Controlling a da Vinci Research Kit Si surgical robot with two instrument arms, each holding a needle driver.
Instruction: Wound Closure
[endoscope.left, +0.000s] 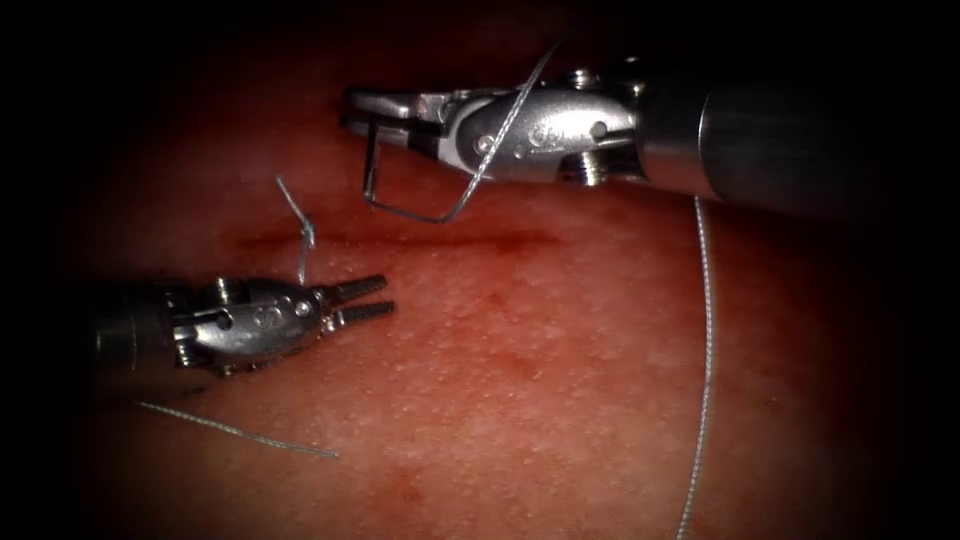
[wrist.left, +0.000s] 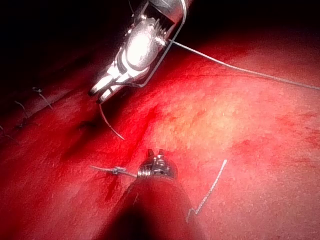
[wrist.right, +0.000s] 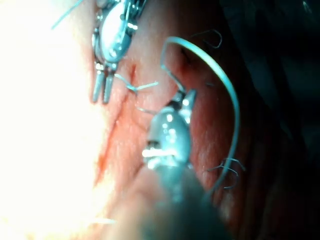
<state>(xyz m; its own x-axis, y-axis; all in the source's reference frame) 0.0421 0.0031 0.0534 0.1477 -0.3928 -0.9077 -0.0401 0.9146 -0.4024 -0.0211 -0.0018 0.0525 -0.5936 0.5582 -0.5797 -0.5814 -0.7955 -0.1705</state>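
Right gripper, a polished steel needle driver, is clamped on the thin curved steel needle near 1 end; the needle hangs clear above the glistening red tissue. Left gripper rests slightly parted, holding nothing, beside the knotted grey thread at the dark cut.

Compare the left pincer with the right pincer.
The right pincer is shut on the needle near one end, above the cut; the left pincer is slightly open and holds nothing. The right one hangs over the tissue with thread trailing; the left lies low beside a knot. Both point roughly along the cut, in opposite directions.
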